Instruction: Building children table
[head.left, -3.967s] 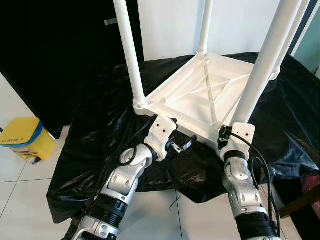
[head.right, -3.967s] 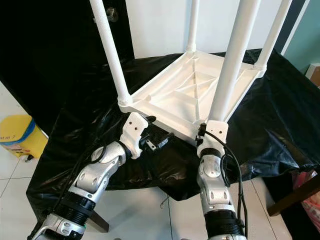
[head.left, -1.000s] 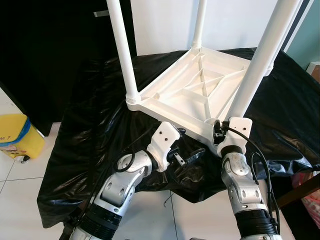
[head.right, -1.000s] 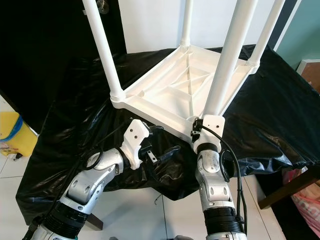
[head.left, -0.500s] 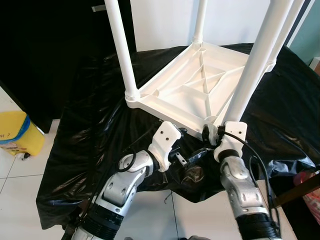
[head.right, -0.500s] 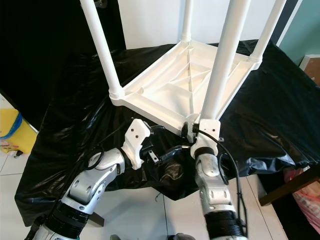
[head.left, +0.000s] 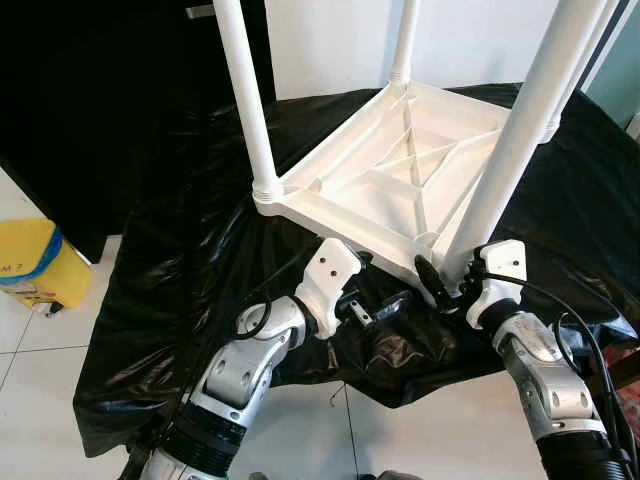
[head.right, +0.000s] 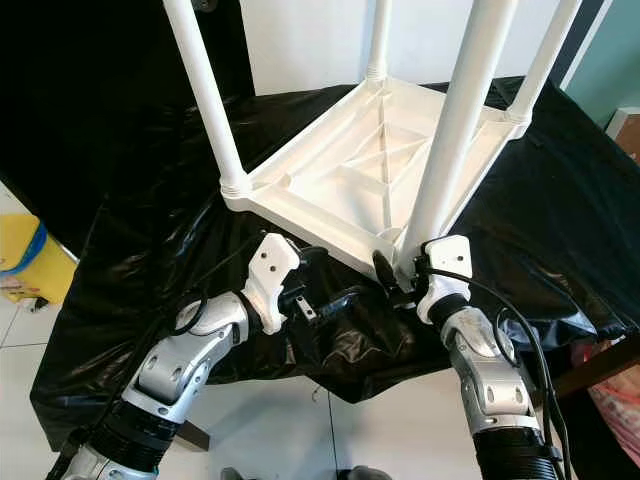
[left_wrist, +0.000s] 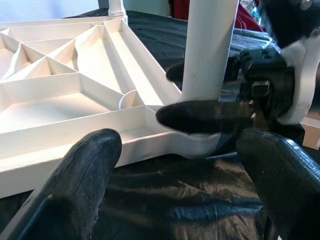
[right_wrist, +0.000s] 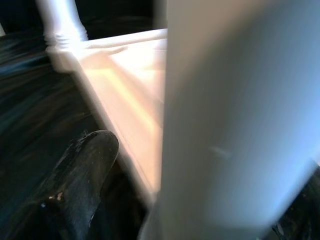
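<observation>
A white children's table (head.left: 400, 180) lies upside down on a black sheet (head.left: 180, 260), with its round legs pointing up. My left gripper (head.left: 375, 290) hovers open just in front of the table's near edge, nothing between its fingers (left_wrist: 95, 165). My right gripper (head.left: 445, 280) reaches in from the right at the foot of the near right leg (head.left: 510, 140). In the left wrist view one of its fingers lies in front of that leg's base and one behind. In the right wrist view the leg (right_wrist: 235, 115) is very close, with a gap beside the one finger (right_wrist: 80, 175) showing.
Another leg (head.left: 248, 100) rises at the table's near left corner. A yellow bin (head.left: 35, 270) stands on the white tiled floor at the left. The black sheet hangs over the front edge of the support. A dark wall is behind on the left.
My right wrist has swung from under the near right leg out to its right, fingers now pointing left at the leg's base. The left gripper has moved a little.
</observation>
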